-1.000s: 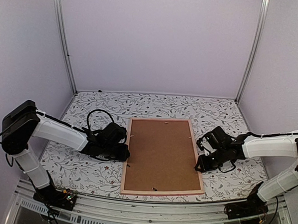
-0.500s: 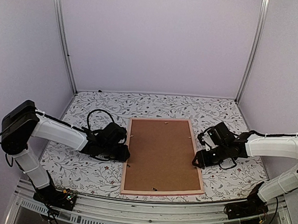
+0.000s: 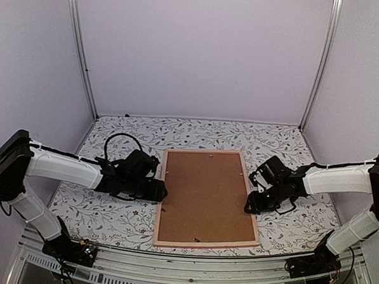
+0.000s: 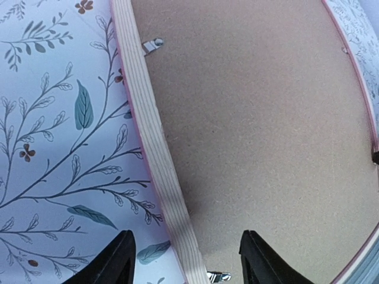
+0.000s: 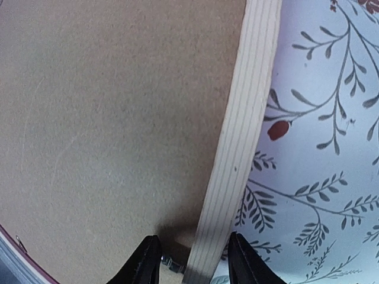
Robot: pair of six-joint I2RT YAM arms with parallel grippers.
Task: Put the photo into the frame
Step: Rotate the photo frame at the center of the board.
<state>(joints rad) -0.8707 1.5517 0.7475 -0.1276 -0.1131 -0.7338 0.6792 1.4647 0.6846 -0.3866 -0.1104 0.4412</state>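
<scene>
– Brown hardboard backing [image 3: 206,194] is all I see, lying in the pink frame [image 3: 204,243], which is face down on the counter [image 3: 112,219]. Where's the photo?
– Not in view. It may be under the backing; I cannot tell.
– And the fingers?
– Left fingers [image 4: 115,263] stand parted astride the frame's left rail, and right fingers [image 5: 241,260] are parted astride its right rail. Neither pair holds anything.
– What could go wrong?
– If one pair closes and lifts alone, the frame could tip and the backing slide out. A fingertip could also snag a metal tab [image 4: 153,44] and skid the frame across the counter.
</scene>
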